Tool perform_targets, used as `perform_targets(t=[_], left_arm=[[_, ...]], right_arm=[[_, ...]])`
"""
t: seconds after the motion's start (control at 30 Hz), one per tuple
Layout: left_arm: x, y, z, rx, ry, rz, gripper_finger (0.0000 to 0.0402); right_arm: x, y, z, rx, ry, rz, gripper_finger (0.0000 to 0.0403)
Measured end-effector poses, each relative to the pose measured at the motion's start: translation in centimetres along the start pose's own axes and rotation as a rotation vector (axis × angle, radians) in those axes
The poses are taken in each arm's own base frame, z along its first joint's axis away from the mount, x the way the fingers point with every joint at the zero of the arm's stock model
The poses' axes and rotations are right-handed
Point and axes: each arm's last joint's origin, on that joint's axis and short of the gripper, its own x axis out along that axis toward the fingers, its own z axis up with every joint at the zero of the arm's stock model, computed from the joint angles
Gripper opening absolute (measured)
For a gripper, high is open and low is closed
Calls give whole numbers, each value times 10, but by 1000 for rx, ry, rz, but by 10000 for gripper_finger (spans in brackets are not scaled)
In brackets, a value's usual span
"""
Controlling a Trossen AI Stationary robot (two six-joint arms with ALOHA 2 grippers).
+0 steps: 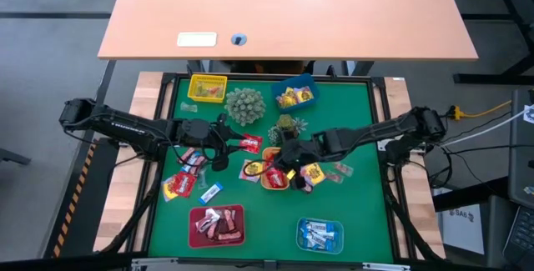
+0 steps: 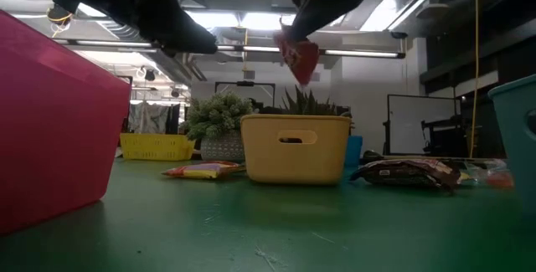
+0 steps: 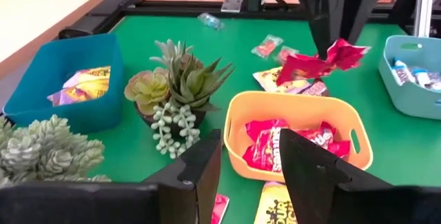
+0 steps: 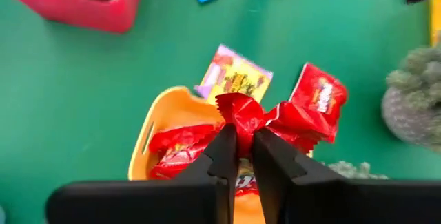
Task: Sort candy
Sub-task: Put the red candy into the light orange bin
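My right gripper is shut on a red-wrapped candy above the orange tray, which holds more red candies. In the low view that candy hangs in the air over the tray. My left gripper is open and high over the mat just left of the orange tray, near a red candy lying flat on the mat. Loose candies lie on the green mat: red ones, a blue-white one and a yellow one. My right gripper pinches the red candy between its two fingers by a crumpled part of the wrapper. The fingers come from above, pointing down. The candy is lifted clear over the orange tray, and its free end sticks out sideways.
A yellow tray and a blue tray stand at the far edge. A red tray and a light blue tray stand at the near edge. Two spiky plants stand between the arms and the far trays.
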Motion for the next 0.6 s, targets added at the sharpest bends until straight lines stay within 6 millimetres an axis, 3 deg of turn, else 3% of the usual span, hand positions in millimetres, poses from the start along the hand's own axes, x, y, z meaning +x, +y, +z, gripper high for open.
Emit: perform_targets(t=[0.33, 0.6], left_arm=[[0, 2, -4, 3, 43, 67, 134], [8, 2, -13, 14, 100, 99, 134]], right_arm=[[1, -1, 0, 5, -4, -4, 166], [1, -1, 0, 5, -2, -3, 197]])
